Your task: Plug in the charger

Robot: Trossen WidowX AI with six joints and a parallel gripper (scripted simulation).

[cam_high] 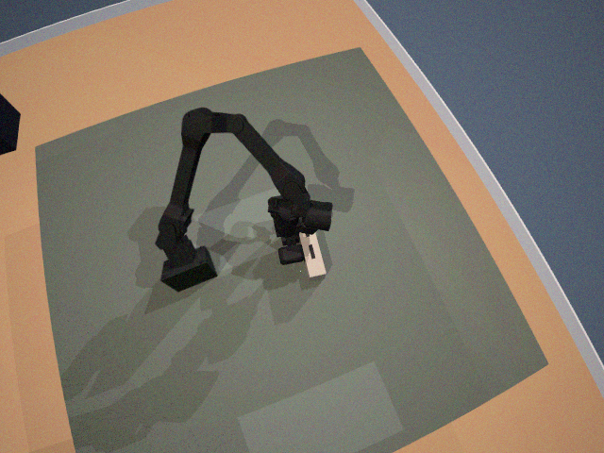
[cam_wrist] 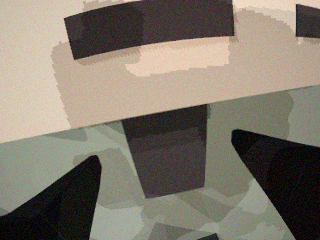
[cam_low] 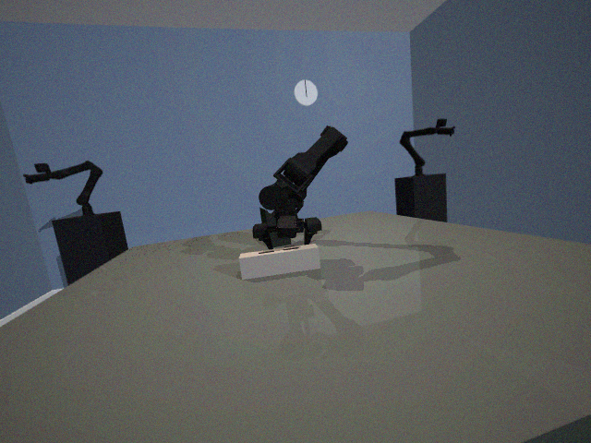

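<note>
A blue wall [cam_low: 166,119] with a round clock [cam_low: 305,92] stands well behind the strip [cam_high: 318,268] [cam_low: 280,263] [cam_wrist: 30,100], which sits on the green mat [cam_high: 390,293]. The gripper [cam_high: 301,241] [cam_low: 288,243] [cam_wrist: 167,150] is at the strip's arm-base side, fingers spread almost to their full width, with nothing in its grasp. In the wrist view a dark block, judged to be the charger [cam_wrist: 170,160], shows just beside the strip's long edge, in the gap between the fingertips but not gripped. Whether it touches the strip, and how its prongs point, cannot be told; in the top and exterior views it cannot be made out. Both dark outlets [cam_wrist: 155,30] [cam_low: 282,249] in the strip's top show no plug standing in them. Finding: the task is judged to be at the grasping stage. The gripper appears placed about the charger; outstanding are a firm grip, a lift above the strip, alignment over the left outlet and a straight push of both prongs. Risk noted: closing this near the strip could nudge it or catch its edge, and a skewed grip would likely be refused by the shutter.
</note>
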